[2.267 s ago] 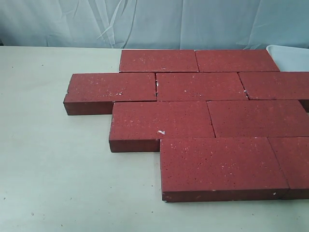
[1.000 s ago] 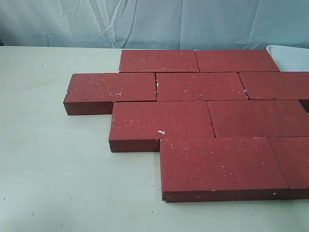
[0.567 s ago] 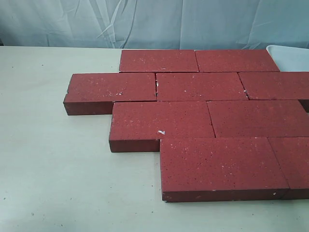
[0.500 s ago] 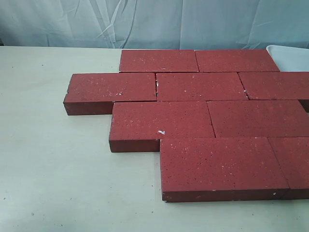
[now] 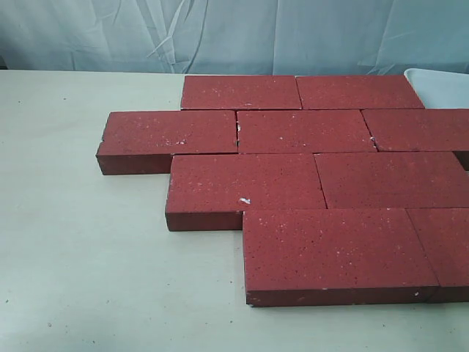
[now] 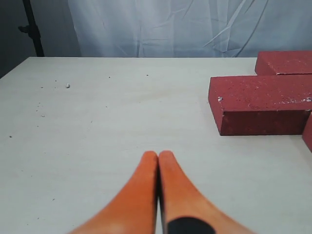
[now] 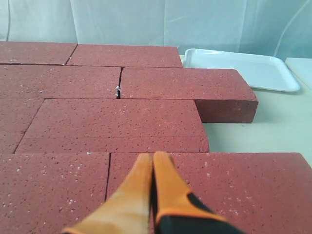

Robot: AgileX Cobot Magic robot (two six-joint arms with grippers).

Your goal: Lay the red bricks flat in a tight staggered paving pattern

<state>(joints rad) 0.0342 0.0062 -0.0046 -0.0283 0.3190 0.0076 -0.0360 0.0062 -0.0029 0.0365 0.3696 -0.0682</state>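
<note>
Orange, and pressed tip to tip with nothing between them: found the left jaws so, low over bare counter [image 6: 97, 122] on the far side of the paving from the white tray [image 5: 440, 84]. Found the right jaws closed and empty likewise, above the red bricks [image 5: 308, 183] at the tray's end of the patch. Noted the bricks lying flat on the counter in four staggered rows, edges touching, stretching away from the tray. Spotted one hairline gap [image 7: 118, 90] at a joint not far from the tray. Judged each brick heavy, rigid and rough enough not to slip, yet liable to chip at the corners. Reckoned a hold best taken across the short width at mid-length, or else a closed-jaws push against an end face to shut that gap.
</note>
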